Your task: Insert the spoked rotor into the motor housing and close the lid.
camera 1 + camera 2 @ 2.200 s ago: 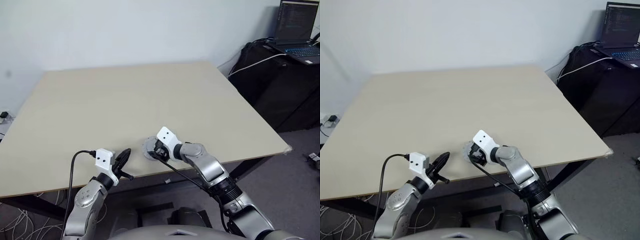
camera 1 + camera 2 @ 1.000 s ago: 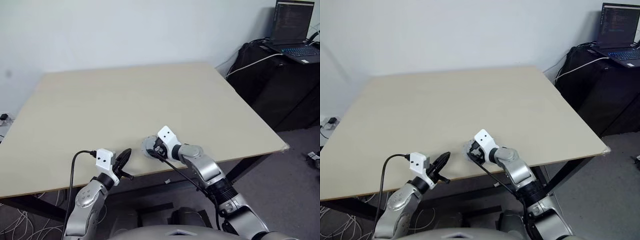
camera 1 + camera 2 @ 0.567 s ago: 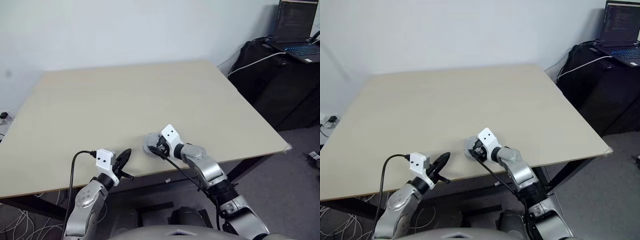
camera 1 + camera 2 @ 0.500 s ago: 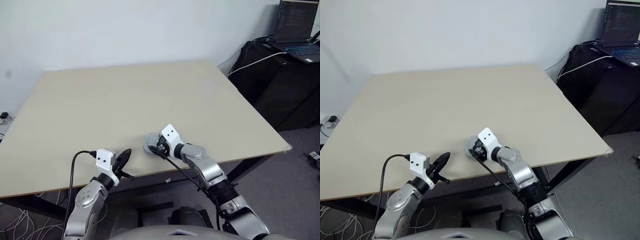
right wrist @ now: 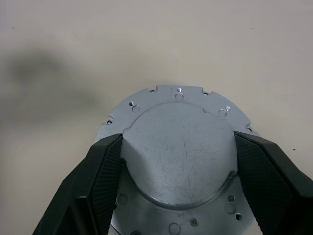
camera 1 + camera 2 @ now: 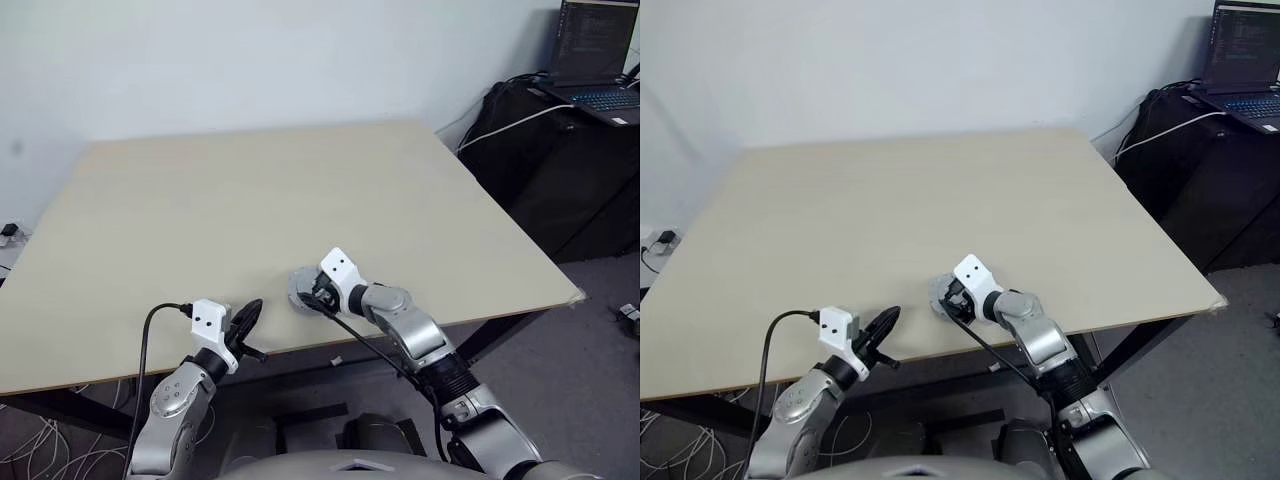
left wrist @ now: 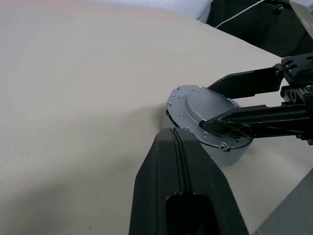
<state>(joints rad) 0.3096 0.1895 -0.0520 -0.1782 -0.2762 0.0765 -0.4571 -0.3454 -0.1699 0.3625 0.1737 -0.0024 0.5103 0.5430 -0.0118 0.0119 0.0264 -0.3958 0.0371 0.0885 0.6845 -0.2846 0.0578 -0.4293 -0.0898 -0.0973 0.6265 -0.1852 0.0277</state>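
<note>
The lid [image 5: 178,125], a round silver-grey disc with a raised centre, rests near the table's front edge [image 6: 299,289]. My right gripper [image 5: 178,142] is shut on it, one black finger [image 5: 105,161] on each side of the raised centre. In the left wrist view the lid [image 7: 203,110] sits on a low grey round body [image 7: 234,157], apparently the motor housing, with its top covered. The spoked rotor is hidden. My left gripper [image 6: 250,310] hovers shut and empty at the table's front edge, a little to the left of the lid.
The beige table [image 6: 250,190] stretches wide and bare behind the lid. Its front edge runs just below both grippers. A black stand with an open laptop [image 6: 590,60] and cables stands off the table's far right corner.
</note>
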